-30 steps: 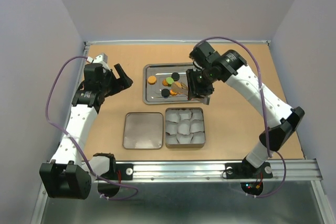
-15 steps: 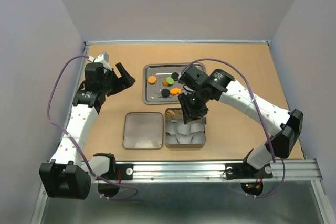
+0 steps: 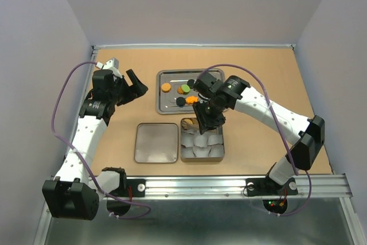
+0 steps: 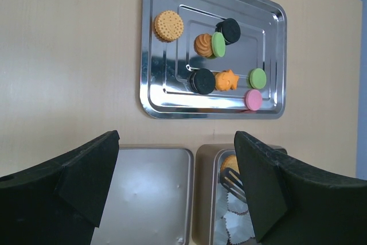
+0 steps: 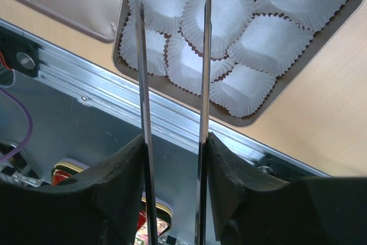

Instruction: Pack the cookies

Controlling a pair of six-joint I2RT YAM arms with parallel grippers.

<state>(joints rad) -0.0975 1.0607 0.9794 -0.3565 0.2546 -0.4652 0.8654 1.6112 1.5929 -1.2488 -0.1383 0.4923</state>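
Steel tongs (image 5: 141, 67) are sitting pinched between the fingers of the right claw (image 5: 174, 148), which is gripping them narrowly and hanging over the far-left corner of the open tin (image 3: 202, 158). That tin is lying by the near edge of the counter (image 3: 143, 61), about midway along it, and is holding white paper cups (image 5: 221, 12). Its lid (image 3: 156, 143) is resting flat just beside it on the left. One tan cookie (image 4: 229, 163) is lying in the tin's far-left cup, with the tongs' tips right by it; whether they are touching is not showing.

The other cookies are lying on the metal tray (image 4: 172, 100) toward the counter's far edge. A tan biscuit (image 4: 168, 25) is sitting alone at the left end, and an orange swirl (image 4: 202, 45) is touching a green disc (image 4: 218, 44) beside a black one (image 4: 231, 30). A second black disc (image 4: 202, 81) is touching an orange piece (image 4: 227, 81), with another green disc (image 4: 257, 78) and a pink one (image 4: 253, 100) nearby.

The left claw (image 4: 176, 142) is hovering wide open and empty over the counter's left side
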